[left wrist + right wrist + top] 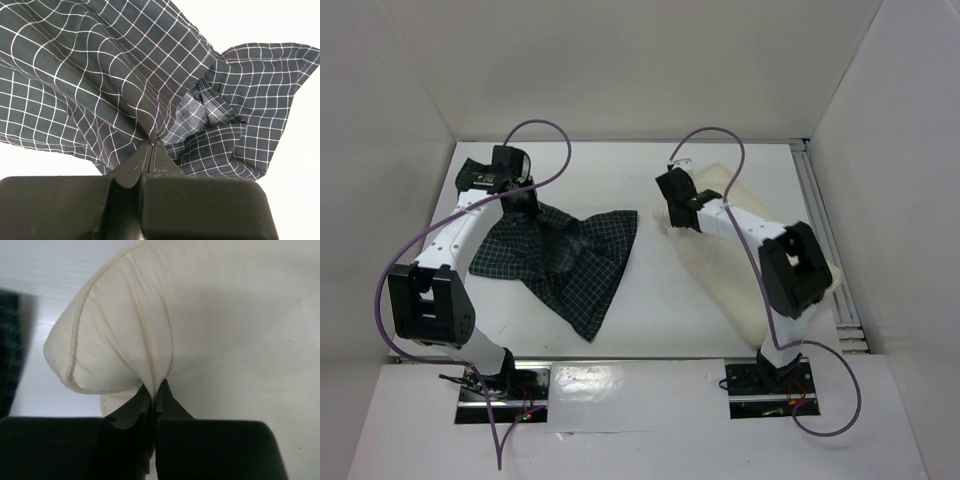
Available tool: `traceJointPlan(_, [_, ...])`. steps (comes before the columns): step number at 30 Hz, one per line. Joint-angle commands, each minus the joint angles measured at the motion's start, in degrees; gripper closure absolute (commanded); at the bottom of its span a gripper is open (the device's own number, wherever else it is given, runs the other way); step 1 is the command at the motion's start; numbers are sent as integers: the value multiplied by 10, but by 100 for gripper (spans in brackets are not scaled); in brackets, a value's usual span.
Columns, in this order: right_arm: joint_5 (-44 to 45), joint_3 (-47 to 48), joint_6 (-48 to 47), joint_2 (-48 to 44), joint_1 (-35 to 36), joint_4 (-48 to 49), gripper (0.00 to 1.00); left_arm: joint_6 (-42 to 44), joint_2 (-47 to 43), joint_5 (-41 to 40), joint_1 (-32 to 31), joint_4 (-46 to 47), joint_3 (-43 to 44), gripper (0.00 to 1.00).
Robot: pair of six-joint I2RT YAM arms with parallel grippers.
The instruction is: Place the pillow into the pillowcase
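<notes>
Each arm pinches cloth: the pillowcase (570, 255) on the left, the pillow (720, 285) on the right.

The left gripper (151, 145) is closed tight on a gathered fold of the pillowcase, which spreads crumpled over the left half of the surface (660, 310), one corner trailing toward the near edge. The right gripper (155, 390) is clamped on a puckered corner at the pillow's far end. The pillow lies along the right side, apart from the pillowcase.

The pillowcase (125, 65) is dark navy with a thin white grid pattern. The pillow (130, 325) is plain cream, and the surface (670, 310) is white. The cables (541, 123) are purple.
</notes>
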Motion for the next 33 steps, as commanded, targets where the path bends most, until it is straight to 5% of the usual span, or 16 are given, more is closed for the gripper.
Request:
traceJointPlan(1, [-151, -100, -23, -162, 2, 90, 100, -6, 5, 3, 6, 8, 20, 100])
traceJointPlan(8, [-288, -187, -81, -395, 67, 144, 100, -6, 10, -4, 11, 8, 20, 100])
traceJointPlan(12, [-355, -150, -94, -372, 135, 134, 100, -6, 15, -4, 16, 8, 15, 100])
traceJointPlan(17, [-324, -126, -126, -286, 262, 159, 100, -6, 10, -4, 28, 8, 8, 100])
traceJointPlan(23, [-290, -108, -145, -189, 314, 116, 99, -6, -9, 25, 44, 8, -4, 100])
traceJointPlan(26, [-290, -87, -145, -176, 314, 80, 42, -6, -25, 25, 49, 19, -19, 100])
traceJointPlan(28, [-276, -75, -145, -199, 314, 80, 19, -6, -31, 33, 49, 19, -19, 100])
traceJointPlan(33, [-229, -38, -137, -213, 297, 79, 8, -6, -36, 53, 49, 19, -48, 100])
